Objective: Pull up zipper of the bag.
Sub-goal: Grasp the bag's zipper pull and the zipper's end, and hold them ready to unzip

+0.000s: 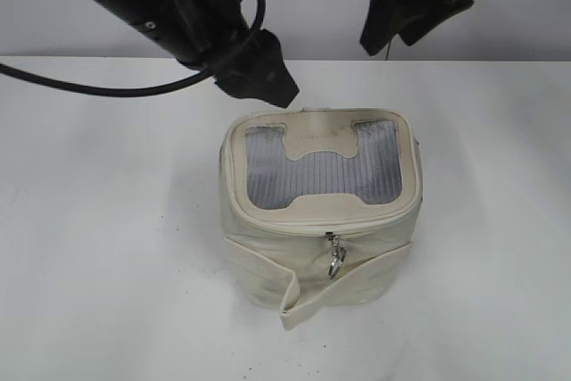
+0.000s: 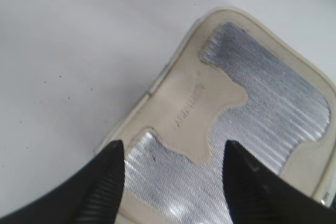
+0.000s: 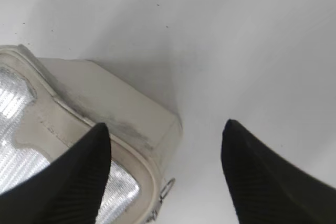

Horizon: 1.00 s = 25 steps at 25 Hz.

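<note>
The cream-white bag stands on the white table with its grey mesh lid facing up. The zipper track runs along the lid rim, and its two silver pulls, one with a ring, hang at the front. My left gripper is open and empty, hovering over the lid's back left corner; in the left wrist view the lid lies below its jaws. My right gripper is open and empty, high above the back right. The right wrist view shows a bag corner and a pull ring.
A loose cream strap wraps the bag's body and juts out at the front. A black cable from the left arm loops over the table at back left. White table surrounds the bag.
</note>
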Each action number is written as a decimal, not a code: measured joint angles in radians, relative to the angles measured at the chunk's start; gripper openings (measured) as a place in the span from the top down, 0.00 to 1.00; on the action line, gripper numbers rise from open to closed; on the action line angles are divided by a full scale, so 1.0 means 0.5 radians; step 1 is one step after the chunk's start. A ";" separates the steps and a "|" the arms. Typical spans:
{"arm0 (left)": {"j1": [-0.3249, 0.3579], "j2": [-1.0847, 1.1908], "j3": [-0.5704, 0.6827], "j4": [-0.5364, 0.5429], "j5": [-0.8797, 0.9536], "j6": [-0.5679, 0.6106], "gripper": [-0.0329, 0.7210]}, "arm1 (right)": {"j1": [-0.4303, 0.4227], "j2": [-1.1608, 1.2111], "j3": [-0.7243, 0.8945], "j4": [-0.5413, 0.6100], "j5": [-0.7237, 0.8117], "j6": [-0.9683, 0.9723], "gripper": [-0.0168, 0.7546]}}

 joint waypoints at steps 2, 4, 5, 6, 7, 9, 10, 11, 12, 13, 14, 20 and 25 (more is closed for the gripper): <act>0.016 0.138 -0.152 -0.019 0.031 -0.002 0.35 | -0.083 -0.083 0.102 -0.012 -0.002 0.026 0.31; 0.022 0.267 -0.303 -0.032 0.084 0.010 0.35 | -0.149 -0.160 0.223 -0.020 -0.002 0.047 0.31; 0.022 0.338 -0.387 -0.047 0.115 0.032 0.35 | -0.192 -0.216 0.292 -0.025 -0.002 0.052 0.31; 0.022 0.407 -0.469 -0.079 0.161 0.057 0.35 | -0.225 -0.262 0.360 -0.027 -0.002 0.056 0.31; 0.022 0.463 -0.537 -0.125 0.212 0.094 0.35 | -0.247 -0.300 0.418 -0.029 -0.002 0.058 0.31; 0.022 0.588 -0.686 -0.217 0.308 0.160 0.34 | -0.281 -0.385 0.555 -0.031 -0.002 0.062 0.31; 0.022 0.634 -0.753 -0.259 0.355 0.196 0.32 | -0.286 -0.418 0.624 -0.031 -0.004 0.066 0.31; 0.022 0.687 -0.803 -0.295 0.395 0.227 0.31 | -0.287 -0.453 0.691 -0.031 -0.004 0.071 0.31; 0.022 0.735 -0.857 -0.315 0.430 0.255 0.29 | -0.290 -0.486 0.757 -0.031 -0.004 0.087 0.31; 0.022 0.777 -0.905 -0.337 0.471 0.278 0.28 | -0.290 -0.511 0.813 -0.031 -0.004 0.104 0.31; 0.022 0.809 -0.948 -0.355 0.509 0.302 0.28 | -0.290 -0.541 0.880 -0.031 -0.004 0.126 0.31; 0.022 0.979 -1.107 -0.451 0.627 0.389 0.27 | -0.290 -0.684 1.242 -0.031 -0.089 0.167 0.31; 0.022 1.068 -1.153 -0.463 0.685 0.401 0.27 | -0.292 -0.700 1.453 -0.008 -0.259 0.193 0.31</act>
